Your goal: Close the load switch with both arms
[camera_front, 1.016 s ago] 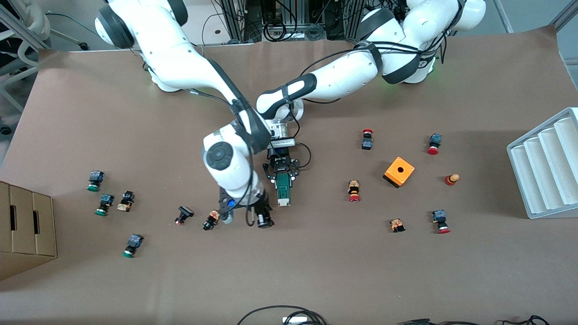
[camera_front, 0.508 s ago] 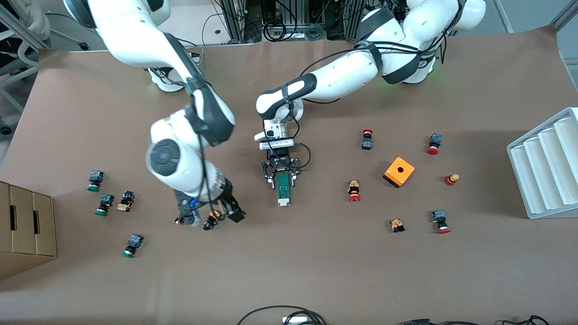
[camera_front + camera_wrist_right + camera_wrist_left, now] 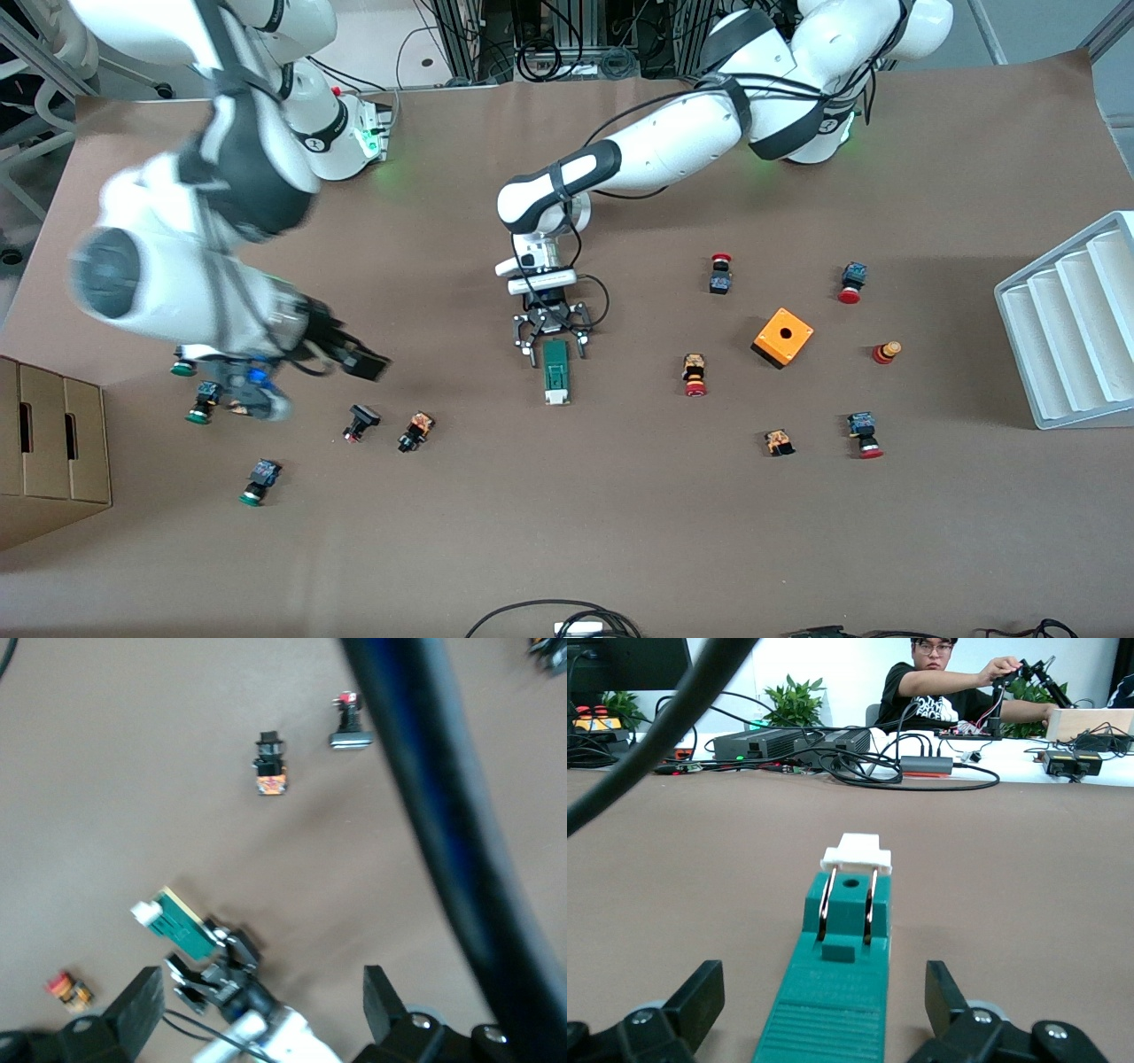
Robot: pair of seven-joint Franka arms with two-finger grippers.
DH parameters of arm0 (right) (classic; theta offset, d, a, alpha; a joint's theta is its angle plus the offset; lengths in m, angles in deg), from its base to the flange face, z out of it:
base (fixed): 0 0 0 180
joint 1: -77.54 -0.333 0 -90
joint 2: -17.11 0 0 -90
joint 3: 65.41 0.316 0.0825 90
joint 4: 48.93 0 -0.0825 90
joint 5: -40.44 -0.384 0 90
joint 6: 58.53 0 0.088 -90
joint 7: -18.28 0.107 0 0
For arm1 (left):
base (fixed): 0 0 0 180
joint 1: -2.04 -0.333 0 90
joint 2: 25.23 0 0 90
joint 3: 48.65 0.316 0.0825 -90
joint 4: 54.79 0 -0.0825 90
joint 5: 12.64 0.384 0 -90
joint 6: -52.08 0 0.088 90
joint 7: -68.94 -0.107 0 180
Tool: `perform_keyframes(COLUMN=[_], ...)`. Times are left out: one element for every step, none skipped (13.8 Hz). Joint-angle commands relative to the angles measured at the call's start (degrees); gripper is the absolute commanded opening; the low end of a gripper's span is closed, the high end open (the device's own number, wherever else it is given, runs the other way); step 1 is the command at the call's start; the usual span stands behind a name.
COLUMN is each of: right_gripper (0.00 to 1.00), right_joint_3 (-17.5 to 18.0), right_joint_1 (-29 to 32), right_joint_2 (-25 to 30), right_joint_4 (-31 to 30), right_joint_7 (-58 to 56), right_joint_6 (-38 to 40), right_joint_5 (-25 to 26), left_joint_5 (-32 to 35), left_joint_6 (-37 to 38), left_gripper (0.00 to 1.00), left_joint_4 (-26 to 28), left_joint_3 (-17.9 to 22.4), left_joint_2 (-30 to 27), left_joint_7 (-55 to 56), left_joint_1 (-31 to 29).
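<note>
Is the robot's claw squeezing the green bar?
No, the left gripper stands open, its fingers apart on either side of the green bar lying on the table.

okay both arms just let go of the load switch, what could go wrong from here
The left end effector is open, its fingers straddling the load switch; pulling away crooked could drag the switch. The right end effector, open, hangs high over the table and might knock a black push button if it comes down.
</note>
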Motion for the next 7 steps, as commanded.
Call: perform_keyframes(right_gripper=[1.00, 1.00, 1.00, 1.00, 1.00, 1.00, 1.00], right_joint_3=[3.2, 4.3, 5.9, 7.7, 8.9, 9.2, 9.2], right_joint_1=[8.7, 11.3, 14.3, 17.5, 21.1, 23.5, 25.1], right_joint_2=[7.1, 10.1, 13.1, 15.4, 16.8, 18.2, 20.1], right_joint_4=[-4.5, -6.3, -8.0, -8.5, -8.5, -8.8, -10.4], right_joint_7=[-13.9, -19.8, -25.3, -30.7, -36.1, -40.7, -45.2], right_joint_6=[4.2, 4.8, 5.0, 5.7, 7.8, 8.4, 8.0], right_joint_5=[-0.4, 1.6, 4.5, 6.6, 7.7, 8.1, 8.6], left_joint_5=[-3.2, -4.2, -5.8, -7.9, -10.1, -11.8, -13.4], left_joint_6=[-0.3, -0.6, -1.5, -2.2, -3.0, -4.4, -5.1], left_gripper=[1.00, 1.00, 1.00, 1.00, 1.00, 1.00, 1.00], left_joint_4=[0.0, -0.1, 0.0, 0.5, 1.9, 3.2, 3.8], left_joint_3=[0.7, 0.7, 0.7, 0.7, 0.7, 0.7, 0.7], left_joint_2=[-2.5, -3.3, -4.1, -6.0, -8.1, -10.1, -11.4], left_joint_7=[-1.1, -1.2, -1.1, -1.2, -1.3, -1.3, -1.2], left_joint_1=[1.1, 1.4, 1.9, 2.0, 2.1, 2.1, 2.0])
